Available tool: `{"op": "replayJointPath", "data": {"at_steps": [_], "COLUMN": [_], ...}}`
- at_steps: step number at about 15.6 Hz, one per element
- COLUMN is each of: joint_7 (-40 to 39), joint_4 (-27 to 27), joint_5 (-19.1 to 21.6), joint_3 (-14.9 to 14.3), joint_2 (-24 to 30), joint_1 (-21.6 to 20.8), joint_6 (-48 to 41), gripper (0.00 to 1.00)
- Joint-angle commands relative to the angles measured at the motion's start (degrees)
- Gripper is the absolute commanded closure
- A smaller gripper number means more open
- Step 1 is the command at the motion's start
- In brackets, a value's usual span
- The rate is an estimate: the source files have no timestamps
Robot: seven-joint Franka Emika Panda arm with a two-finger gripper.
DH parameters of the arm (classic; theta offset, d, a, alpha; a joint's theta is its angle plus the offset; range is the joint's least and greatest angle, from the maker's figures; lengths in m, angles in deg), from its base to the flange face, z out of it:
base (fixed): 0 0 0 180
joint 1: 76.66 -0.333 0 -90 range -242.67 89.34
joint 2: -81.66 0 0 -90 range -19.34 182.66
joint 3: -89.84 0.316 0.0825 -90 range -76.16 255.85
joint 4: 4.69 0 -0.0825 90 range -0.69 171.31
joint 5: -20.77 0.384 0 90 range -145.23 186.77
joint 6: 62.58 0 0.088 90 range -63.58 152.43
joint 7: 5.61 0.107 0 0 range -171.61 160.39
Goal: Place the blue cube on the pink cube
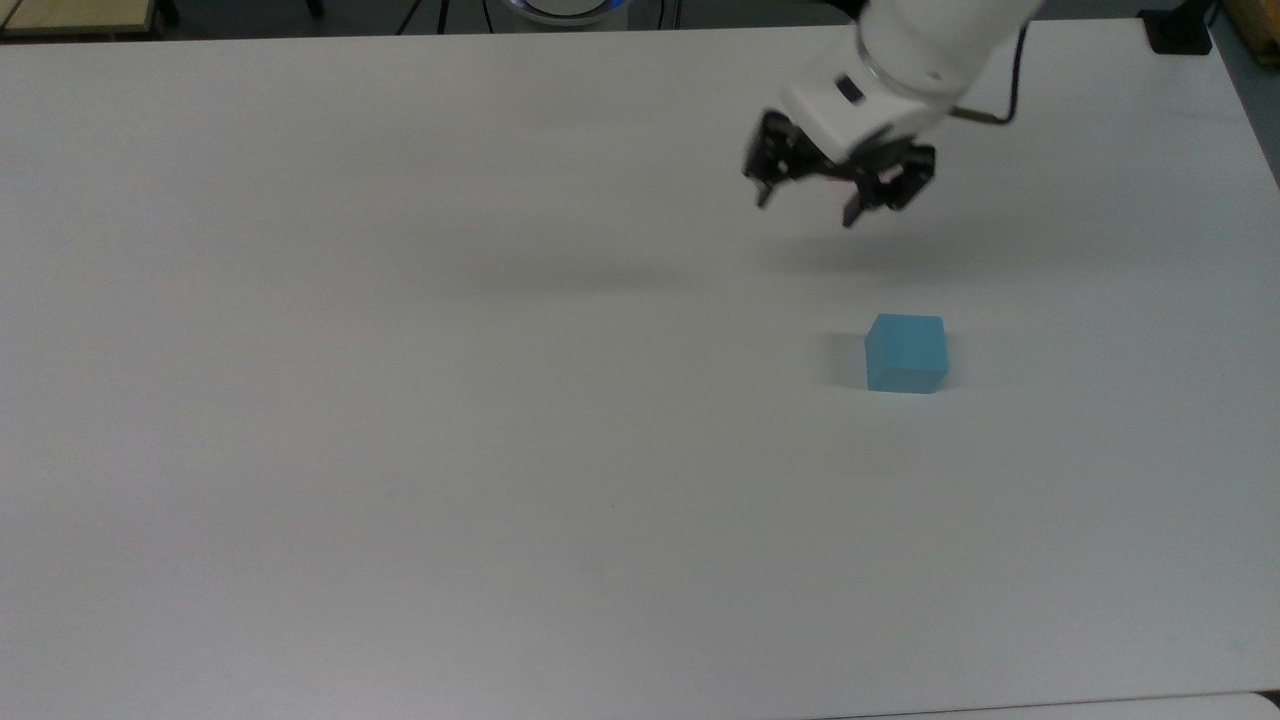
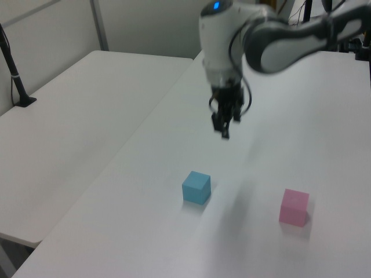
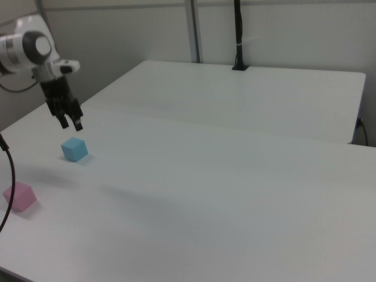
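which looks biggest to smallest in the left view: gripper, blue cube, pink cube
1. Black two-finger gripper, raised nearer the camera, so unsure.
2. Light blue foam cube and pale pink foam cube: alike, unranked.

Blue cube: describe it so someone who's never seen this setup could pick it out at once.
On the white table, look below the raised, open gripper. The blue cube sits flat on the surface, untouched. The other block, the pink cube, is similar in size, lies apart toward the left view's right, and differs only in colour.
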Motion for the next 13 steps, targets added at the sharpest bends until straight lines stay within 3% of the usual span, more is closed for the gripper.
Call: {"op": "replayJointPath", "data": {"at_steps": [1, 4, 9, 11, 13], "joint_7": [0.6, -1.0, -14.6, -22.1, -28.1], "joint_4": [5.2, 8.6, 14.1, 16.2, 16.2], "joint_5": [1.5, 1.5, 4.1, 7.0, 10.4], "joint_3": [0.1, -0.2, -1.0, -5.6, -9.6], "joint_2": [9.5, 14.9, 24.9, 29.4, 30.3], "joint_1": [5.5, 9.3, 16.5, 17.1, 16.8], "joint_6": [-5.1, -5.0, -4.9, -4.8, -4.8], "gripper": [0.00, 0.00, 0.00, 0.00, 0.00]}}
